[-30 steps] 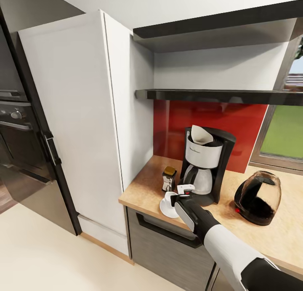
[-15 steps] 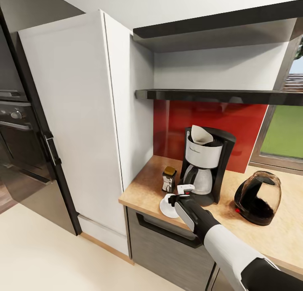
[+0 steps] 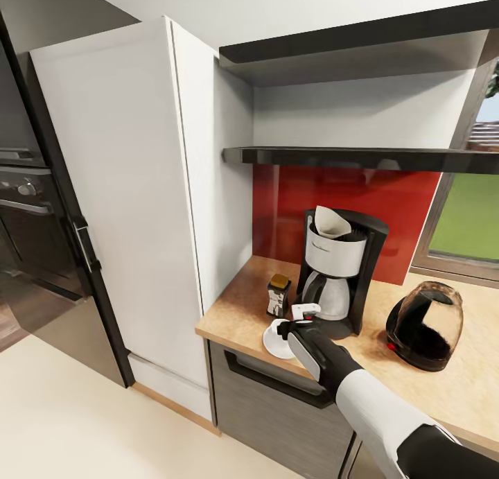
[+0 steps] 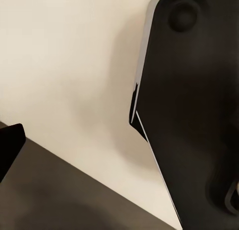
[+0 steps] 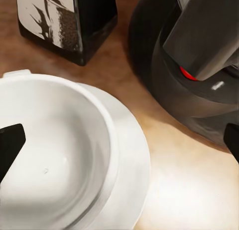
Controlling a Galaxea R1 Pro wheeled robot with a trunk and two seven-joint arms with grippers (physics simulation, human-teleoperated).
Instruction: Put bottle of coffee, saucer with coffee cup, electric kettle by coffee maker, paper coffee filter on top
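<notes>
Right gripper [image 3: 299, 317] opened in place at the coffee cup [image 5: 52, 152], now seated on saucer [image 5: 130, 155]; jaws wide open, holding nothing. Station looks complete.

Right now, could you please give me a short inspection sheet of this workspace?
Surface: tan countertop, dark cabinets below.
Job's things: coffee maker with filter on top; coffee bottle beside it; cup sitting on saucer; kettle to the maker's other side.
Clutter: nothing seen.
Grippers: right gripper over the cup, jaws apart; left cannot tell.
Cables: nothing seen.
Surroundings: black shelf, red backsplash, window.
</notes>
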